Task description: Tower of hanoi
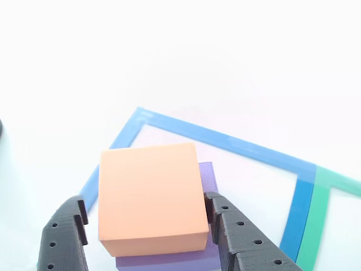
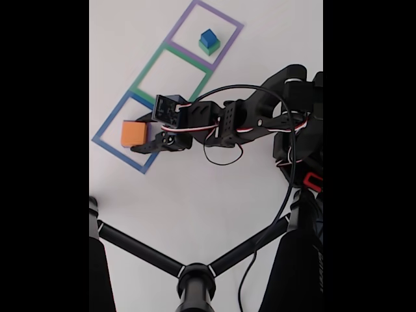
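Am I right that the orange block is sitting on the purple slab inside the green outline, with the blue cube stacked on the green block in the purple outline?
Not quite. The orange block sits on the purple slab inside the blue outline, as the fixed view shows. The rest holds: the blue cube is stacked on the green block in the purple outline.

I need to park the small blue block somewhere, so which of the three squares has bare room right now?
The green outline, the middle one, is bare inside. The purple outline holds the blue block on the green block. The blue outline is crowded: orange block on the purple slab, gripper straddling it.
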